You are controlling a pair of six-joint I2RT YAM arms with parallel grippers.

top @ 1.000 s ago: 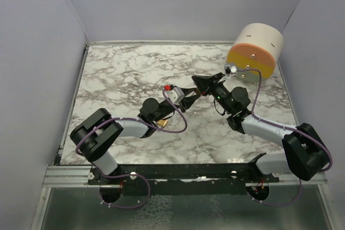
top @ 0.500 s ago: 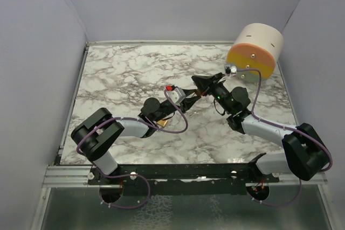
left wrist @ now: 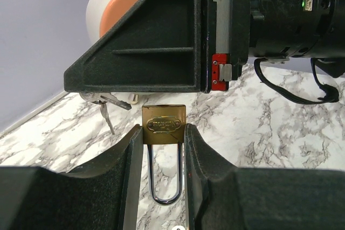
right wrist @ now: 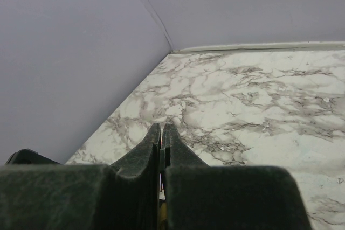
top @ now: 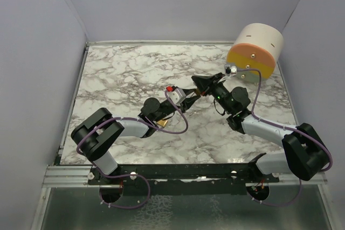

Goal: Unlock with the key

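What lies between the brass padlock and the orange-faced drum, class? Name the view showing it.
The shut right tool, with keys hanging from its tip, lies between the brass padlock and the drum; the left wrist view shows it.

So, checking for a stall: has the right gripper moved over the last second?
No. The right gripper, shut on the key, sits exactly where it was against the round container.

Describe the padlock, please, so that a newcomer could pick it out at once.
Start at the middle of the marble table. Clamped in the left gripper is the padlock: a brass block with a silver shackle, unlike the grey keys dangling beside it.
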